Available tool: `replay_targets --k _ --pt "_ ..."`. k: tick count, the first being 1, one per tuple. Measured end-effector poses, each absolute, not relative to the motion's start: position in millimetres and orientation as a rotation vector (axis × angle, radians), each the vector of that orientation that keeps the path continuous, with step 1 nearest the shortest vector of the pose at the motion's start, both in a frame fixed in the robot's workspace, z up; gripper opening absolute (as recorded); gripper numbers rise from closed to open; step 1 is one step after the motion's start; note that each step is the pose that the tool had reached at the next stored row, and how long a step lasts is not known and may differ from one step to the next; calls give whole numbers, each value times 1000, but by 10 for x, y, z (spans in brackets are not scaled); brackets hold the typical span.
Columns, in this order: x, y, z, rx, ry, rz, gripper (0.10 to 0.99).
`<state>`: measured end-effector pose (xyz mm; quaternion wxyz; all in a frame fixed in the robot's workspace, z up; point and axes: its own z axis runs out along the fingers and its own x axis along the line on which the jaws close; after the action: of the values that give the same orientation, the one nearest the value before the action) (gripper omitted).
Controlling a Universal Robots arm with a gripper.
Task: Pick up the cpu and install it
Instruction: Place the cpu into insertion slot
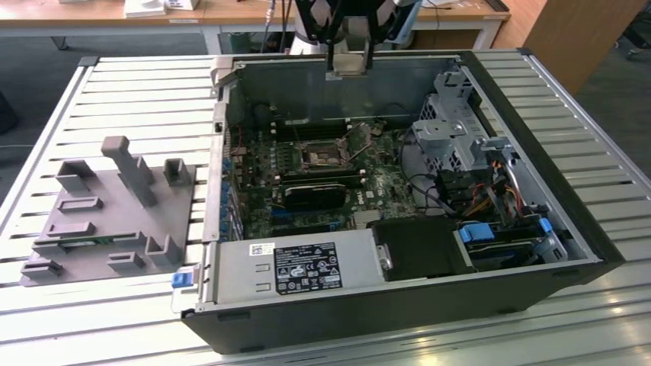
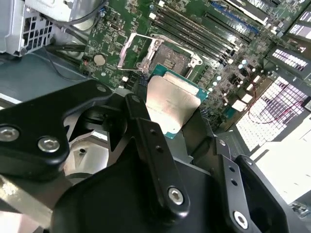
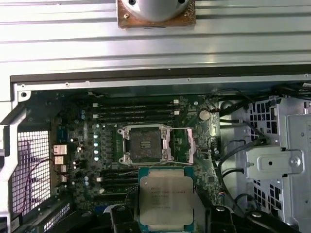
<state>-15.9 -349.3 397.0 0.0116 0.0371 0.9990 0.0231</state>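
The cpu (image 3: pixel 166 196) is a flat square chip with a silver top and a teal-green rim. My gripper (image 3: pixel 167 222) is shut on it, with a black finger on each side. In the second wrist view the cpu (image 2: pixel 172 104) sits between the fingers (image 2: pixel 146 133) and hangs above the motherboard. The square metal-framed socket (image 3: pixel 145 144) lies open beneath it, a little beyond the chip. In the exterior view my gripper (image 1: pixel 349 47) hovers over the far wall of the open computer case, holding the cpu (image 1: pixel 349 65). The socket (image 1: pixel 323 155) lies well below and nearer the camera.
The open case (image 1: pixel 569 229) lies on a slatted metal table (image 1: pixel 142 99). A silver power supply (image 1: pixel 295 267) fills its near side. A drive cage (image 1: pixel 458 122) and cables (image 1: pixel 489 191) are at the exterior view's right. A grey fixture block (image 1: pixel 112 206) stands to the left. Memory slots (image 3: pixel 136 109) flank the socket.
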Motion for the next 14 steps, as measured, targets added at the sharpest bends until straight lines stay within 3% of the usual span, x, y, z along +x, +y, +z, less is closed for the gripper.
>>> replay_targets --k 14 --pt "-160 -3492 3966 433 3083 68 541"
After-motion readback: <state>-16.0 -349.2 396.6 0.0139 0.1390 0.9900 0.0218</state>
